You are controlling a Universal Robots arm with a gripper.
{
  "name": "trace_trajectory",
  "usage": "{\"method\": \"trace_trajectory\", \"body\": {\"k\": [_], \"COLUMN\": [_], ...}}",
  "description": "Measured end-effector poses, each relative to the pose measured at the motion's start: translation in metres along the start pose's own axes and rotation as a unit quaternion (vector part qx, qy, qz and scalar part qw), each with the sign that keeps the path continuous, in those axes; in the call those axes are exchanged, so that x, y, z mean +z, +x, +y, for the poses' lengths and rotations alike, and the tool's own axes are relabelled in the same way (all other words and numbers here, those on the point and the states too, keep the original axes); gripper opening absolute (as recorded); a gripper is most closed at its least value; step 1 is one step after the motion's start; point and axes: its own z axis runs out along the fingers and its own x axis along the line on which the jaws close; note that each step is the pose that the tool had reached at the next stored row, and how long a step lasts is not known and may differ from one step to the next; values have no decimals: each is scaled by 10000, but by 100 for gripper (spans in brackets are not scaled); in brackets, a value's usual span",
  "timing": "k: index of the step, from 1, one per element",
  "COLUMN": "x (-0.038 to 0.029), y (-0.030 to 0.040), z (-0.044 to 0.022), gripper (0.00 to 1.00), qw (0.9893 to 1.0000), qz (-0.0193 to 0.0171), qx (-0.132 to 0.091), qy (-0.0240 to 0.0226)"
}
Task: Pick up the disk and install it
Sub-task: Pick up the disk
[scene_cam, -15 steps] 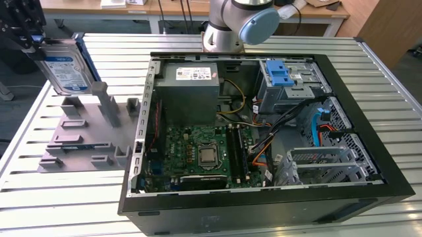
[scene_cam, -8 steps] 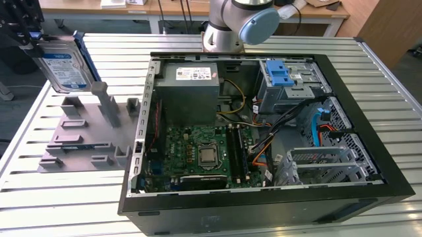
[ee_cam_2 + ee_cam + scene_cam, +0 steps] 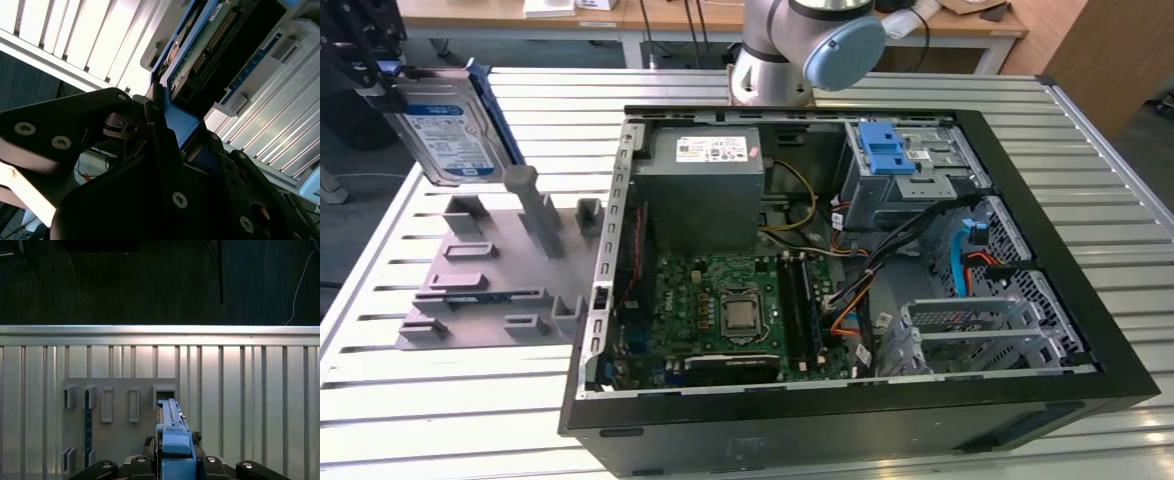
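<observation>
Above the grey fixture plate [image 3: 480, 270], at the exterior view's left, the gripper [image 3: 376, 72] is holding the disk [image 3: 450, 128] in the air, clear of the plate's posts. The jaws are clamping the disk's blue side rail [image 3: 181, 126], drawn in as far as the rail allows. The disk is hanging on edge, slightly tilted, its label facing the exterior camera. It is well apart from the computer case [image 3: 854, 410], which is lying with its side panel off on the slatted tabletop [image 3: 1107, 150].

This looks like the carrying stage. Doing it well probably means a firm squeeze on that narrow rail, since the disk's weight is hanging below the grip. It also means smooth travel without swinging, and enough height to clear the tall post [image 3: 534, 210] and the case wall.

The arm [image 3: 781, 45] is standing at the tabletop's far side and reaching towards the exterior view's left. Its wrist is pointing downward, as the first wrist view is looking straight down on the plate.
</observation>
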Motion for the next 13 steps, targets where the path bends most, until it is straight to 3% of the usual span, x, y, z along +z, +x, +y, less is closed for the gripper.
{"method": "trace_trajectory", "body": {"k": [13], "x": [-134], "y": [-3], "z": [0], "gripper": [36], "qw": [10000], "qz": [0], "qx": [0], "qy": [0]}}
